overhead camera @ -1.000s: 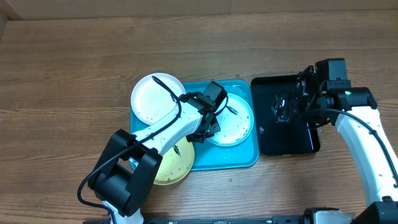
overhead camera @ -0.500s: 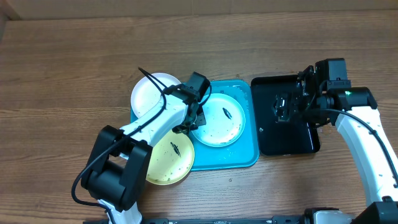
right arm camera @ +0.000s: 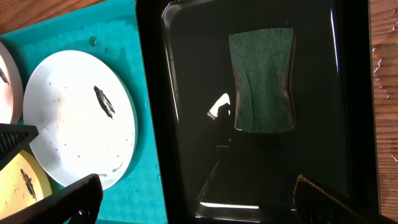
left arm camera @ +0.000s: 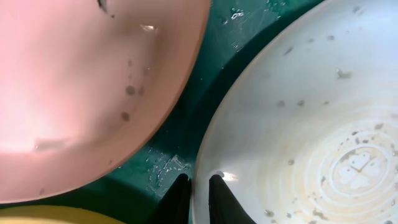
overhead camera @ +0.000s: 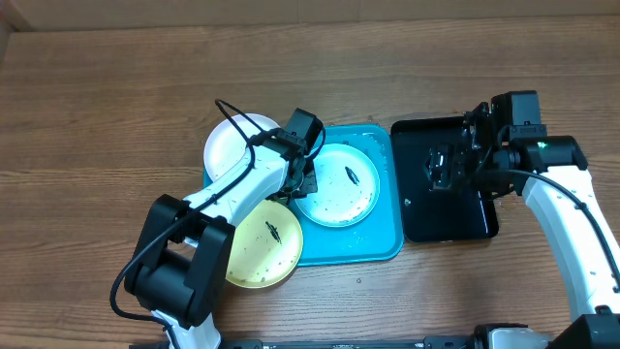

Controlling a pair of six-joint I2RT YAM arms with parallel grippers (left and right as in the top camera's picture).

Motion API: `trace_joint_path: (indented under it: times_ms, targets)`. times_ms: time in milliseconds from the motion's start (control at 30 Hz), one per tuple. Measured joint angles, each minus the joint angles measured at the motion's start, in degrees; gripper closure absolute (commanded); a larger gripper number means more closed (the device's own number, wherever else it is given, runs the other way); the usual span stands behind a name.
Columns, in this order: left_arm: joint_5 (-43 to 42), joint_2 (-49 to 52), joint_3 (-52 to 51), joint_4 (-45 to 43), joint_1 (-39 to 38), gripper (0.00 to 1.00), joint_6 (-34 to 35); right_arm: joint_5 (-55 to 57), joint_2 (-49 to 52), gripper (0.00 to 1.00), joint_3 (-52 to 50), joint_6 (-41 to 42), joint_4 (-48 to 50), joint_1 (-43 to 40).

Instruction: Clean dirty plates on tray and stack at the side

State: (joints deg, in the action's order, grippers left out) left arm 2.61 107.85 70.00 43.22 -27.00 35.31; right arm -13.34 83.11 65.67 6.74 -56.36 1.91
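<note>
Dragged toward the left arm's own side since a second ago, the pale blue-green plate now sits nearer the middle of the teal tray. The left pincer has drawn back with it. The right arm has not stirred.

On the wooden bench, the teal tray lies beneath the left pincer and the black tray beneath the right pincer, the two trays side by side. The left pincer is closed on the pale blue-green plate's rim, its fingers set one on each side of the edge. The white plate lies just to that pincer's left. The yellow-green plate lies just behind it, toward the arm's base, overhanging the tray edge onto the bench. All three carry dark specks. The right pincer hangs spread wide and empty above a green sponge in the black tray.
</note>
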Motion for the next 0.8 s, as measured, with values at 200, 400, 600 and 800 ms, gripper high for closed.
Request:
trace_joint_path:
  times_ms: [200, 400, 600, 800]
  targets:
    - [-2.78, 0.0, 0.0, -0.22, 0.0, 0.95, -3.8, -0.02, 0.0, 0.0, 0.02, 0.04, 0.0, 0.02]
    - [-5.42, 0.0, 0.0, -0.22, 0.0, 0.96, -5.51, 0.0, 0.0, 0.0, 0.0, 0.02, -0.02, 0.0]
    - [-5.88, 0.0, 0.0, -0.22, 0.0, 0.91, -5.75, 0.0, 0.0, 0.0, 0.02, 0.04, 0.0, 0.02]
    - [-6.05, 0.0, 0.0, -0.74, 0.0, 0.87, -5.95, 0.0, 0.0, 0.0, 0.02, 0.04, 0.0, 0.0]
